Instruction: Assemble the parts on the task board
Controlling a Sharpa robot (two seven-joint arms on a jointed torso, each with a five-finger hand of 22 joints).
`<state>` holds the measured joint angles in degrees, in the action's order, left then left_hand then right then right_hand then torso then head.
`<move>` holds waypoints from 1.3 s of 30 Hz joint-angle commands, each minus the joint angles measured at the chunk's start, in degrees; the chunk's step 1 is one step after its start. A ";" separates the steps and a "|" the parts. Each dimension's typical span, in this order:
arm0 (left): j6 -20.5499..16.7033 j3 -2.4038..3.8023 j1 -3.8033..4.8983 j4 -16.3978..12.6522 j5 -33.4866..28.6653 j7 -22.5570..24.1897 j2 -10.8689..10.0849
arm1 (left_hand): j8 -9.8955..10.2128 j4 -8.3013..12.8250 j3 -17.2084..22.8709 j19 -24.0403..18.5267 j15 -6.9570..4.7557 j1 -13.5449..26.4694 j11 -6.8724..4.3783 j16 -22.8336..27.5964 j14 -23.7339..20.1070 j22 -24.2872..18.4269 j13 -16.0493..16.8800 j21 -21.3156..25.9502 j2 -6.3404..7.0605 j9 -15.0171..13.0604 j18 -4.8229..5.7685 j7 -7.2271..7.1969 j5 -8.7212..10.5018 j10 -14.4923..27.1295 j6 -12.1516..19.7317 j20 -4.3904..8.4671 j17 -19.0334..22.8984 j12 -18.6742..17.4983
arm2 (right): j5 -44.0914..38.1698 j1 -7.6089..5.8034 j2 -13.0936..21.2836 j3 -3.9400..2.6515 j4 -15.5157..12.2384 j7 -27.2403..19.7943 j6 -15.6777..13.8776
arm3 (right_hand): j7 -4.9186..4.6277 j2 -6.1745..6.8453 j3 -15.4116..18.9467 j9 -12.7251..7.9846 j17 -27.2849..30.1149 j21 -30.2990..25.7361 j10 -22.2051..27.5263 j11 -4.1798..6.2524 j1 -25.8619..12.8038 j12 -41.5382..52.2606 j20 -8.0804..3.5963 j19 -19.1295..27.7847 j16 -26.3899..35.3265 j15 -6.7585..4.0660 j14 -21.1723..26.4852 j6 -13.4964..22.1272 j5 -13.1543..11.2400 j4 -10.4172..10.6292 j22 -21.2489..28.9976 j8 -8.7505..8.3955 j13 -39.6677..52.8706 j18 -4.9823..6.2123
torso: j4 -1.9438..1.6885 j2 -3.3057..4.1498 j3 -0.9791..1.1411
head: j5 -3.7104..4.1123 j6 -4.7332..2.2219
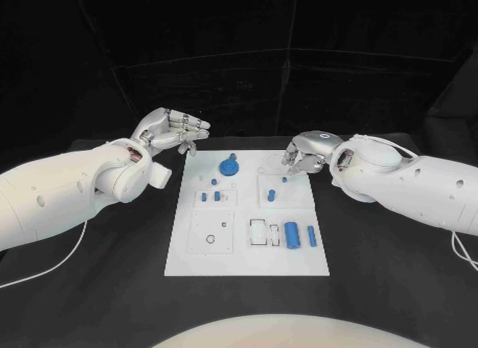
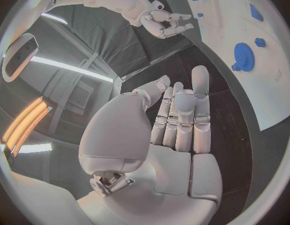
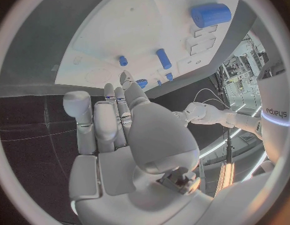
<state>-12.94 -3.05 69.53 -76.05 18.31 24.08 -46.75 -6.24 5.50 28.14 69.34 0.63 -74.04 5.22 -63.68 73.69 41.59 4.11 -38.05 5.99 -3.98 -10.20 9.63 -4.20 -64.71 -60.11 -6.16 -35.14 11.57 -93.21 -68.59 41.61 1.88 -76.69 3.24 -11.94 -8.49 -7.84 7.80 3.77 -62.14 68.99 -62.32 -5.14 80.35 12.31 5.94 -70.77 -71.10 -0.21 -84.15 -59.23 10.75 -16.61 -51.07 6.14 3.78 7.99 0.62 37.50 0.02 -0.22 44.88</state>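
Hands hover at the task board's (image 1: 249, 254) far corners, nothing picked up.
Left hand (image 1: 172, 133) and right hand (image 1: 305, 157) are both empty, fingers loosely spread. Blue gear (image 1: 228, 168) lies far-centre, blue cylinder (image 1: 291, 233) near-right; parts look light, rigid, probably slick, so pinch them across the sides.
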 commanded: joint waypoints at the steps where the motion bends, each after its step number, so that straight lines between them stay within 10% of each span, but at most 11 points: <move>1: -0.33 0.03 0.05 -0.57 -7.96 4.76 -0.18 | -0.28 0.01 -0.40 -0.48 -0.02 -0.04 0.38 0.51 -0.61 -0.12 -0.08 0.42 -0.52 0.10 -0.29 0.21 0.03 0.07 -0.31 -0.13 0.62 0.34 | -3.19 0.01 -0.25 -0.06 -0.04 0.58 1.56 | -0.49 0.31 -0.49 -0.07 0.01 0.29 0.43 -0.13 -0.16 -0.58 0.37 0.00 -0.33 0.48 -1.03 0.00 -0.06 -0.10 -0.16 -0.62 -0.26 -0.48 | -0.12 0.00 0.03 | -0.05 0.01; 24: -0.29 0.02 0.04 -1.33 -9.85 5.45 -0.37 | -0.25 0.05 -0.71 -0.79 0.04 -0.13 0.45 1.59 -1.50 -0.47 -0.06 0.97 -0.54 0.12 -0.29 0.33 0.04 0.14 -0.21 -0.19 2.41 0.51 | -3.38 1.88 -2.16 -0.05 1.97 0.27 4.93 | -0.73 -0.63 -3.51 0.04 -0.61 1.51 -0.45 -0.24 1.21 -1.95 0.57 -0.63 -1.08 0.57 -1.13 -1.12 -0.87 -0.15 -1.91 -1.51 -0.33 -0.73 | -0.03 0.01 0.07 | -0.11 0.17; 39: -0.29 0.01 0.04 -1.21 -9.87 5.34 -0.27 | -0.26 0.06 -0.77 -0.85 0.05 -0.16 0.47 1.81 -1.68 -0.55 -0.05 1.09 -0.57 0.12 -0.29 0.37 0.04 0.16 -0.20 -0.20 2.76 0.55 | -3.38 2.34 -3.07 -0.05 2.86 0.44 7.10 | -0.10 -1.75 -12.32 0.10 1.05 3.99 -4.65 0.50 -0.58 -3.96 0.06 -2.04 -0.95 -0.06 -1.07 -4.80 -3.83 -0.02 -5.35 -2.04 -0.25 -1.29 | -0.01 0.01 0.04 | -0.10 0.43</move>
<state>-13.25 -3.09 69.49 -77.20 8.92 28.18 -47.08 -6.24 5.45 27.75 68.73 0.73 -74.05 5.44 -62.08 72.37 41.10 4.12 -37.28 6.00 -3.95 -10.17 9.62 -4.20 -64.49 -60.10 -6.34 -32.43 11.80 -96.25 -66.35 38.62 1.69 -73.91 3.47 -6.94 -8.57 -9.71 -3.83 3.78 -61.13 72.75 -66.61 -4.63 80.53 8.63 6.05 -72.31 -72.21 0.00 -83.93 -63.64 7.12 -16.72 -56.26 4.13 3.42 7.07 0.60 37.50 0.06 -0.40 45.26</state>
